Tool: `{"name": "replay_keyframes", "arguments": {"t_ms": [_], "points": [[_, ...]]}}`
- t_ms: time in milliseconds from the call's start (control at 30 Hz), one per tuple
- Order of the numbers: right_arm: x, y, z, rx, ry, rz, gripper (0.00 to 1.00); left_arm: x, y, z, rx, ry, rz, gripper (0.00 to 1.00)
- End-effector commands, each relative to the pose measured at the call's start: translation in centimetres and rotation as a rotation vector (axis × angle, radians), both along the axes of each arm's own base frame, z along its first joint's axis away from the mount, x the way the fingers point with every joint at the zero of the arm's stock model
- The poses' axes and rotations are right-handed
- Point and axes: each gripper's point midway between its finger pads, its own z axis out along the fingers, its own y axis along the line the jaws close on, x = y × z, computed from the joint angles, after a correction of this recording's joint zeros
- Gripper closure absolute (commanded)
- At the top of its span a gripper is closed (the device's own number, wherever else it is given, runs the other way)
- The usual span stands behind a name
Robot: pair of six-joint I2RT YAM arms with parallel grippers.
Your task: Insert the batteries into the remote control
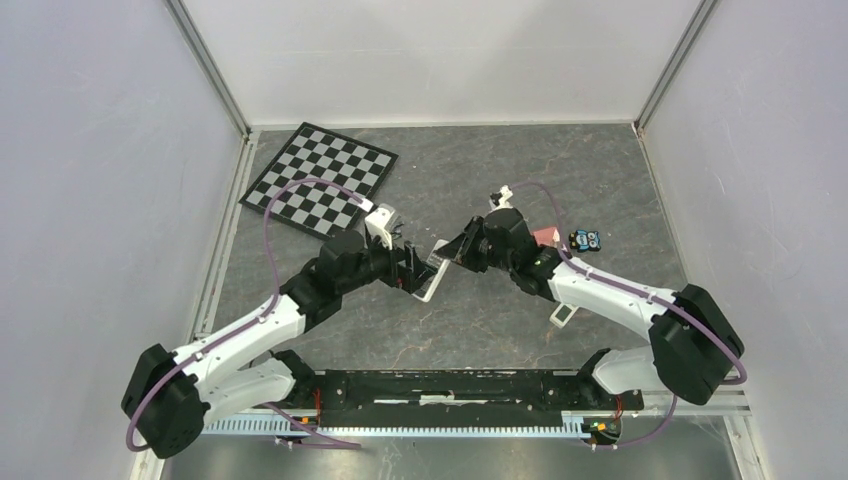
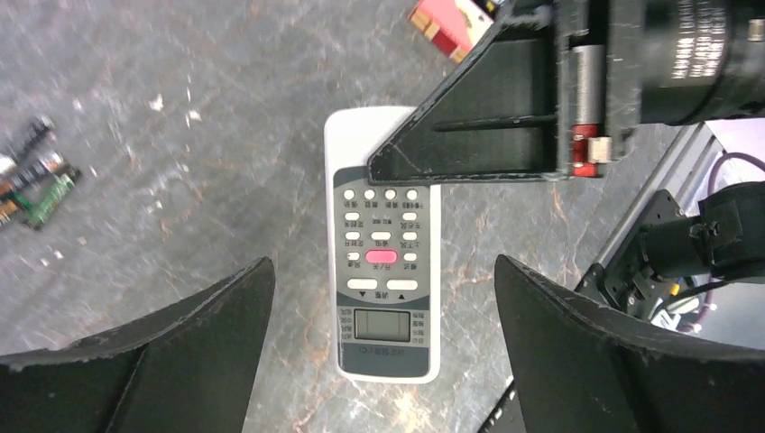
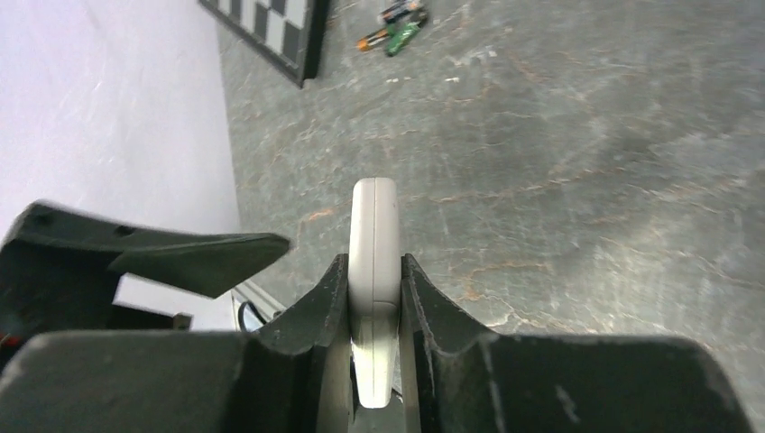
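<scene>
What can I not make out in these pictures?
Back and battery compartment of the remote: hidden everywhere; left wrist shows the face, right wrist only an edge.
Top end of the remote: left wrist, partly covered by the right gripper.
Number of batteries: cut by the left wrist's edge, tiny in right wrist.
Button labels: left wrist, too small.

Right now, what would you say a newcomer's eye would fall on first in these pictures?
The white remote control, pinched edge-on in the right hand at the middle of the scene, with the left hand open on either side of it. Next come the batteries lying loose on the table near the checkerboard, which sits at the far left corner.
</scene>
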Motion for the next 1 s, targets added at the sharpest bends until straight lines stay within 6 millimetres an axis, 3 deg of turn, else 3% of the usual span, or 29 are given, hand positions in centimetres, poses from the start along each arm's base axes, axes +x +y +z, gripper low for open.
{"name": "replay_keyframes", "arguments": {"t_ms": [0, 100, 267, 467, 633, 967], "points": [[2.5, -2.3, 3.1, -0.012, 0.044, -0.187, 1.00, 1.5, -0.8, 6.1, -0.005, -0.376, -0.068, 0.04], [3.4, -3.6, 4.0, -0.057, 0.134, -0.246, 1.00, 0.5, -2.0, 7.5, 0.045, -0.575, -0.195, 0.04], [4.0, -5.3, 5.0, -0.097, 0.243, -0.338, 1.00, 0.1, -3.7, 6.8, 0.177, -0.727, -0.294, 0.05], [3.7, -5.4, 5.6, -0.035, 0.286, -0.374, 1.00, 3.1, -3.9, 6.1, 0.416, -0.942, -0.167, 0.11], [3.2, -5.0, 5.7, -0.019, 0.307, -0.351, 1.00, 4.0, -5.0, 5.5, 0.548, -1.082, -0.166, 0.14], [2.9, -4.9, 5.5, 0.008, 0.315, -0.328, 1.00, 4.3, -5.5, 4.0, 0.561, -1.085, -0.156, 0.52]]}}
